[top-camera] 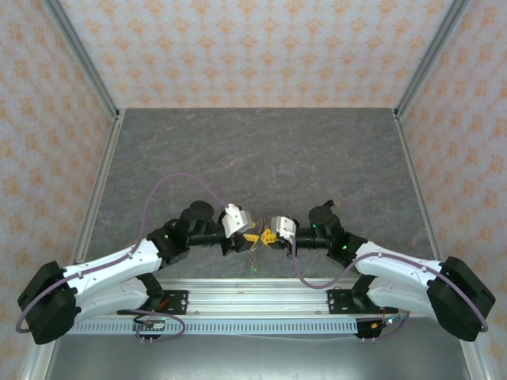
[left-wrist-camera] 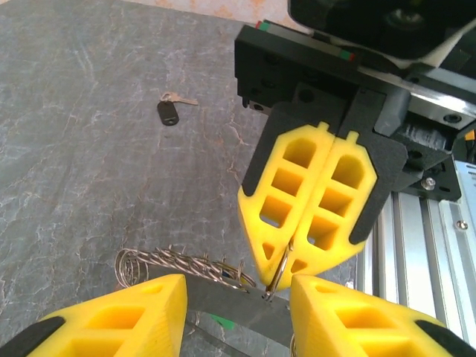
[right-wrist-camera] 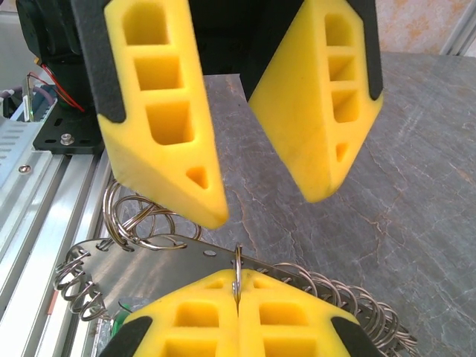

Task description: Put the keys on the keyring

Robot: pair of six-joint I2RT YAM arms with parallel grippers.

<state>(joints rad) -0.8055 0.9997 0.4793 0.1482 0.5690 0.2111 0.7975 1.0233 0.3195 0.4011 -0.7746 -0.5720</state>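
The right gripper [right-wrist-camera: 238, 296] is pressed shut on the keyring [right-wrist-camera: 236, 268], pinching one thin wire ring of it edge-on so that the ring stands upright between the yellow pads. Facing it tip to tip, the left gripper [right-wrist-camera: 264, 204] has its jaws standing apart. Its two fingers [left-wrist-camera: 119, 323] flank a flat grey plate [left-wrist-camera: 227, 301] without visibly clamping it. In the right wrist view its tips hang just above that plate. From the plate, a bunch of wire loops [right-wrist-camera: 137, 216] and a string of coiled links [left-wrist-camera: 178, 262] hang in the air above the grey table [top-camera: 261, 150]. From above, both arms reach inward from their bases with elbows bent. Their wrists are turned toward each other, so the left gripper [top-camera: 252, 237] and right gripper [top-camera: 268, 236] meet close to the table's near edge. One of the keys, a dark-headed key [left-wrist-camera: 169, 113], lies flat on the table well apart from the bunch.
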